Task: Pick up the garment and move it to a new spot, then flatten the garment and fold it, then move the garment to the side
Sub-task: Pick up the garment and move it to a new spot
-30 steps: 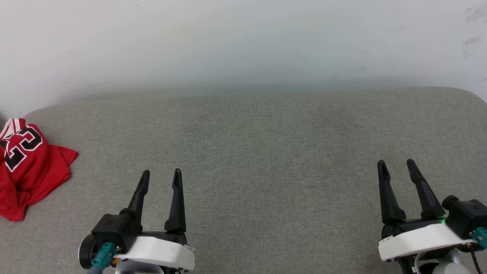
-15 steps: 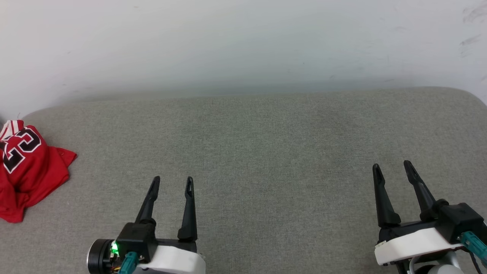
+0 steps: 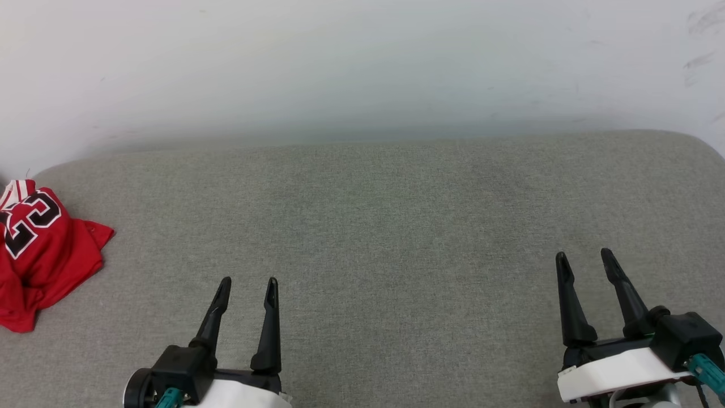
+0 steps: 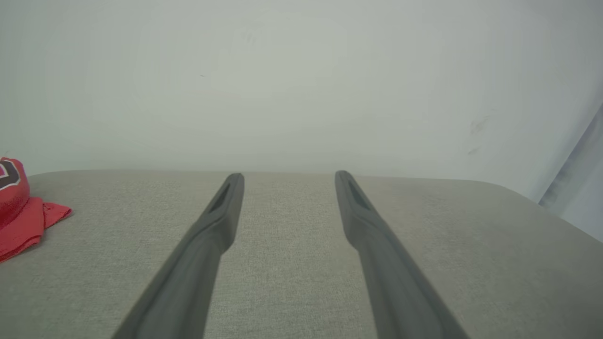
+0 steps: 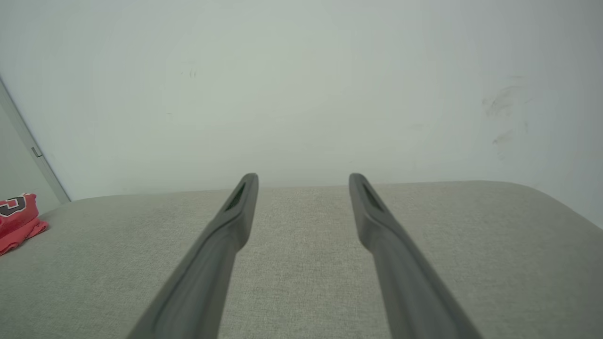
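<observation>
Two grippers hang low over a grey cloth-covered counter (image 3: pixel 368 226). The left gripper (image 3: pixel 249 281) is near the front and a bit left of the middle. The right gripper (image 3: pixel 584 255) is far over on the right side. Both have their jaws apart, and there is nothing between them. Both point toward the pale wall (image 3: pixel 362 68) at the back.

The garment (image 3: pixel 39 249) is a red heap, all bunched up. It lies at the far left end of the counter, near the back corner. A big black and white "23" shows on top, and a bit of striped trim peeks out by it. Part of the heap runs off the left edge of the head view. It is well apart from both grippers, and the left one is closer to it.

I think this is the very first step, picking the garment up. No gripper touches it yet.

For the next move, the left arm should swing out to the left, toward the heap. It should keep its jaws apart, come down over a thick fold of red cloth, and then pinch it. The robot may need to turn left too, so it can see the whole heap. A thin pinch could slip off, so a fat fold looks best.
</observation>
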Available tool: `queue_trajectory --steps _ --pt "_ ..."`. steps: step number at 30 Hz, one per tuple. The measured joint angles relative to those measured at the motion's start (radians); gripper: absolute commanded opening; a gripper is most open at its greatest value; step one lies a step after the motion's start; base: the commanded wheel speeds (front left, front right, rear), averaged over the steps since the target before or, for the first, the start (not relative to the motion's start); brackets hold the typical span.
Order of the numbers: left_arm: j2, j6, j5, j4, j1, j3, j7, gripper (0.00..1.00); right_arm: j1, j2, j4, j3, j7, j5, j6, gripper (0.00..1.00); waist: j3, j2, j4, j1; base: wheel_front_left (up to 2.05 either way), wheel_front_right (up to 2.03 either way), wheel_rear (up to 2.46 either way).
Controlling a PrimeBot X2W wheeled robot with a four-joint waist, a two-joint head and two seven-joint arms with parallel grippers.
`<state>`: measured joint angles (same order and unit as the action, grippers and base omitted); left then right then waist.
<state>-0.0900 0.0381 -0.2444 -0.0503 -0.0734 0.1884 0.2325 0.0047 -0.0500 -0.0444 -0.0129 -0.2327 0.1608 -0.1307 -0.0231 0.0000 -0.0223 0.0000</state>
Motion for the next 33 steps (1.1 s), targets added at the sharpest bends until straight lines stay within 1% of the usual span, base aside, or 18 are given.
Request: queue_trajectory --steps 4,6,10,17,22,27,33 --pt "0.018 -0.086 0.037 0.02 -0.013 -0.021 0.008 1.0 0.001 0.0 -0.024 -0.003 -0.008 0.026 0.0 1.0 0.001 0.0 -0.003 0.0 0.0 0.0 0.0" --pt "0.026 -0.104 0.059 0.026 -0.02 -0.032 0.01 1.0 0.002 0.0 -0.034 -0.001 -0.011 0.024 0.0 1.0 0.001 0.0 -0.004 0.0 0.0 0.0 0.0" --pt "0.034 -0.126 0.095 0.029 -0.023 -0.045 0.018 1.0 0.002 0.0 -0.044 -0.003 -0.017 0.003 0.0 1.0 0.001 0.0 -0.008 0.0 0.0 0.0 0.0" --pt "0.038 -0.147 0.142 0.04 -0.025 -0.04 0.028 1.0 0.002 0.0 -0.045 -0.001 -0.031 -0.03 0.0 1.0 -0.001 0.0 -0.006 0.0 0.0 0.0 0.0" --pt "0.039 -0.153 0.134 0.04 -0.025 -0.04 0.029 1.0 0.004 0.0 -0.043 -0.004 -0.031 -0.021 0.0 1.0 -0.004 0.0 0.013 0.0 0.0 0.0 0.0" --pt "0.039 -0.154 0.123 0.046 -0.025 -0.059 0.03 1.0 0.006 0.0 -0.034 -0.017 -0.031 -0.013 0.0 1.0 -0.01 0.0 0.047 0.0 0.0 0.0 0.0" --pt "0.039 -0.153 0.121 0.047 -0.02 -0.067 0.03 1.0 0.008 0.0 -0.03 -0.036 -0.031 -0.01 0.0 1.0 -0.019 0.0 0.116 0.0 0.0 0.0 0.0"
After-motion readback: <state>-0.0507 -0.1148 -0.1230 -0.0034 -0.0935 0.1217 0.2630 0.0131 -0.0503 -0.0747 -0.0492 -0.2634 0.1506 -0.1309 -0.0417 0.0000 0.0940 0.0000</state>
